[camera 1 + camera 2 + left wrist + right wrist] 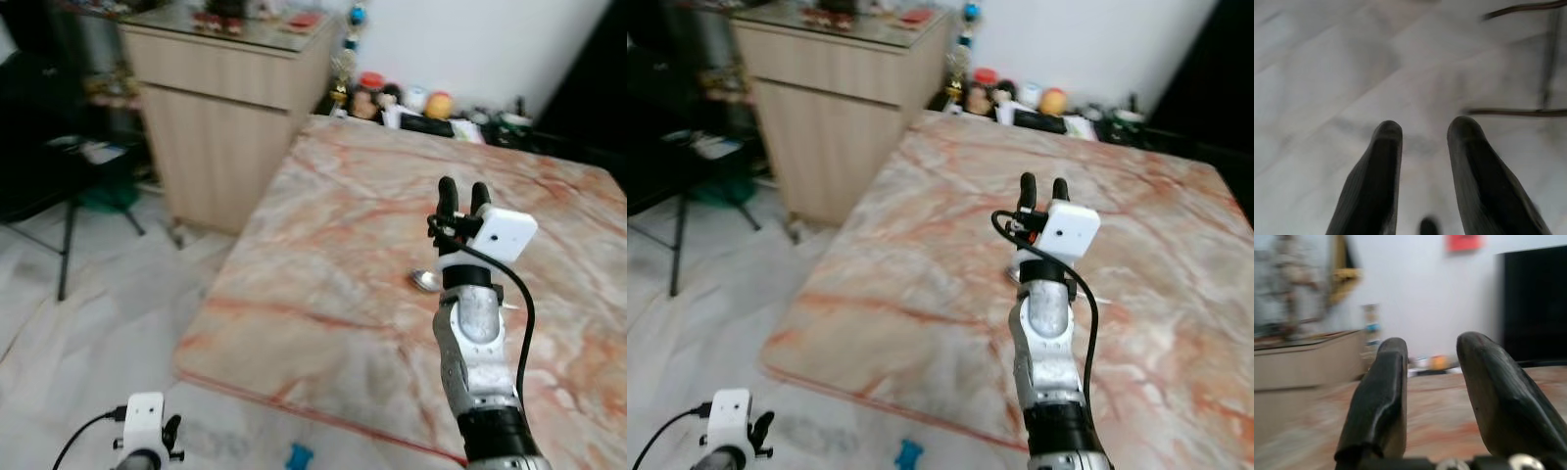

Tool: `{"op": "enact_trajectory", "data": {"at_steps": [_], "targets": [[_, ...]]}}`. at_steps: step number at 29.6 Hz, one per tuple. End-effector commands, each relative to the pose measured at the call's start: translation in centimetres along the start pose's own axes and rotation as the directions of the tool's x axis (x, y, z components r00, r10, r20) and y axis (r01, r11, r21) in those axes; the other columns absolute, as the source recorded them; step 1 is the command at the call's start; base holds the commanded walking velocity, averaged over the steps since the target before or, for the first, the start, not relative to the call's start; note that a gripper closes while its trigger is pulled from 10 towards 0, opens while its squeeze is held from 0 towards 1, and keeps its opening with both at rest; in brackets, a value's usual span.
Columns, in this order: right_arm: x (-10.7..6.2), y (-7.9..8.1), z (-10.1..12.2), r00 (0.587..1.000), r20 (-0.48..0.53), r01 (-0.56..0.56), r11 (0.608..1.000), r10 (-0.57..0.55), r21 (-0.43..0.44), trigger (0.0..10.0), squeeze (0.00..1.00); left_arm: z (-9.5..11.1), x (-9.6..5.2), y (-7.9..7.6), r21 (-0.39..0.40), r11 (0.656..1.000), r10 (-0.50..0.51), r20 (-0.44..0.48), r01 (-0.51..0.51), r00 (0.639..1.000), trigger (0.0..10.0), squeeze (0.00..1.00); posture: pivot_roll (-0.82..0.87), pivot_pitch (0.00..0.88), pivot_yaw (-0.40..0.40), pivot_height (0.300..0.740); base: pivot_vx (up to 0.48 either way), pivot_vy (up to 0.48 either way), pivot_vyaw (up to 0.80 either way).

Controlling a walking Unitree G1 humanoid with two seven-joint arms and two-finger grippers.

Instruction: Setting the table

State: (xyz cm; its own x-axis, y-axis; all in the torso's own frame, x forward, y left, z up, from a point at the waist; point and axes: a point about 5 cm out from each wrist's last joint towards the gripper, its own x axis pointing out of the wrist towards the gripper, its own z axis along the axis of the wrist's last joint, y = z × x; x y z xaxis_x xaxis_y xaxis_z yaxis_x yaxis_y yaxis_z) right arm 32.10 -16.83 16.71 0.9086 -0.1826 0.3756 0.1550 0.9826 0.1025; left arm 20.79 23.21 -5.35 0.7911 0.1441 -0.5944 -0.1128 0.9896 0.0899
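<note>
A pink-veined marble table lies in front of me. On it rests a metal spoon, its handle hidden behind my right arm. My right gripper is raised well above the table's middle, with its fingers pointing up and away. It is open and holds nothing, as the right wrist view confirms. My left gripper hangs low at the left, over the pale floor beside the table. It is open and empty in the left wrist view.
A wooden cabinet stands off the table's far left corner. Small jars and figurines crowd the table's far edge. A black stand is on the left. A small blue object lies on the floor by the near edge.
</note>
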Motion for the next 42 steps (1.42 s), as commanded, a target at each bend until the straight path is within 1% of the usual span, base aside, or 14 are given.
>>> {"op": "enact_trajectory", "data": {"at_steps": [1,7,13,15,18,20,22,26,27,28,29,31,34,42], "targets": [[-0.1,-0.8,0.0,0.999,0.002,0.039,0.999,-0.039,-0.015,10.0,0.00,-0.6,-0.1,-0.7,-0.010,1.000,-0.018,-0.020,0.017,1.000,10.0,0.00,0.16,0.000,-0.079,0.740,0.000,0.000,0.00],[0.0,-1.8,-0.2,0.999,-0.014,0.036,0.998,-0.037,-0.049,10.0,0.00,-0.6,-0.2,-0.7,-0.011,1.000,-0.016,-0.020,0.015,1.000,10.0,0.00,0.16,0.000,-0.083,0.740,0.000,0.000,0.00],[1.3,-5.6,0.3,0.999,-0.051,-0.018,0.980,0.008,-0.197,10.0,0.00,-0.7,-0.2,-0.7,-0.012,1.000,-0.016,-0.025,0.015,1.000,10.0,0.00,0.15,0.000,-0.081,0.740,0.000,0.000,0.00],[1.3,-5.8,0.3,0.999,-0.050,-0.021,0.978,0.011,-0.207,10.0,0.00,-0.7,-0.2,-0.7,-0.012,1.000,-0.016,-0.025,0.016,1.000,10.0,0.00,0.15,0.000,-0.080,0.740,0.000,0.000,0.00],[2.1,-7.2,1.2,0.986,-0.082,-0.160,0.957,0.144,-0.240,10.0,0.00,-0.8,-0.2,-0.7,-0.011,1.000,-0.018,-0.027,0.018,0.999,10.0,0.00,0.14,0.000,-0.077,0.740,0.000,0.000,0.00],[2.3,-8.0,1.3,0.926,-0.191,-0.366,0.900,0.326,-0.238,10.0,0.00,-0.8,-0.2,-0.7,-0.011,1.000,-0.021,-0.030,0.021,0.999,10.0,0.00,0.14,0.000,-0.075,0.740,0.000,0.000,0.00],[2.0,-8.1,1.1,0.881,-0.244,-0.460,0.852,0.405,-0.248,10.0,0.00,-0.8,-0.2,-0.7,-0.011,1.000,-0.022,-0.030,0.021,0.999,10.0,0.00,0.13,0.000,-0.072,0.740,0.000,0.000,0.00],[-0.2,-8.2,-0.4,0.635,-0.429,-0.748,0.649,0.642,-0.136,10.0,0.00,-1.0,-0.3,-0.8,-0.013,0.999,-0.032,-0.040,0.032,0.999,10.0,0.00,0.13,0.000,-0.067,0.740,0.000,0.000,0.00],[-0.5,-8.3,-0.7,0.602,-0.454,-0.769,0.630,0.657,-0.109,10.0,0.00,-1.0,-0.3,-0.9,-0.013,0.999,-0.033,-0.042,0.033,0.999,10.0,0.00,0.13,0.000,-0.066,0.740,0.000,0.000,0.00],[-1.5,-8.5,-1.2,0.500,-0.488,-0.825,0.565,0.715,-0.018,10.0,0.00,-1.1,-0.3,-0.8,-0.015,0.999,-0.033,-0.044,0.032,0.999,10.0,0.00,0.13,0.000,-0.068,0.740,0.000,0.000,0.00],[-1.5,-8.5,-1.2,0.500,-0.488,-0.825,0.565,0.715,-0.018,10.0,0.00,-1.1,-0.3,-0.8,-0.015,0.999,-0.033,-0.044,0.032,0.999,10.0,0.00,0.13,0.000,-0.068,0.740,0.000,0.000,0.00],[-2.1,-9.1,-1.9,0.428,-0.539,-0.851,0.524,0.725,0.029,10.0,0.00,-1.3,-0.4,-0.7,-0.017,0.999,-0.031,-0.046,0.030,0.998,10.0,0.00,0.14,0.000,-0.069,0.740,0.000,0.000,0.00],[-2.1,-10.0,-2.7,0.413,-0.582,-0.842,0.537,0.701,0.050,10.0,0.00,-1.5,-0.5,-0.5,-0.019,0.999,-0.026,-0.050,0.025,0.998,10.0,0.00,0.14,0.000,-0.068,0.740,0.000,0.000,0.00],[-1.9,-10.5,-5.5,0.497,-0.644,-0.743,0.668,0.582,0.030,10.0,0.00,-1.8,-0.7,-0.4,-0.021,0.999,-0.028,-0.061,0.027,0.998,10.0,0.00,0.14,0.000,-0.063,0.740,0.000,0.000,0.00]]}}
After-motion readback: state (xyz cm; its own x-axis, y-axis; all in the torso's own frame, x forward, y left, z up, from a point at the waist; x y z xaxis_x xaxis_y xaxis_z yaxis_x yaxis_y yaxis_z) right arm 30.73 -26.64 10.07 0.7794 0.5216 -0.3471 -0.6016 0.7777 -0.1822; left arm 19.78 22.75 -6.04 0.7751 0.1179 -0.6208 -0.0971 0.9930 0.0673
